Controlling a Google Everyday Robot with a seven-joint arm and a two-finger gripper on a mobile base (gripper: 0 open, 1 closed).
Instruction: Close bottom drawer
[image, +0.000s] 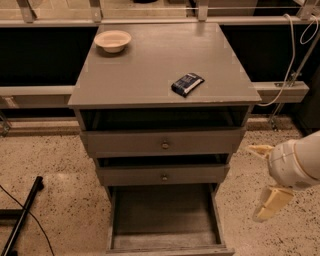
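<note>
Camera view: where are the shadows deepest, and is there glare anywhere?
Camera view: light comes from above; the grey wooden cabinet top shows a faint sheen, no glare; the recess above the grey top drawer is near black; the pulled-out grey bottom drawer is dim inside; the cream claw, low right beside it, is brightly lit.

bottom drawer (165, 215) is cut off below; the tool (265, 176), low right, loses its arm.
</note>
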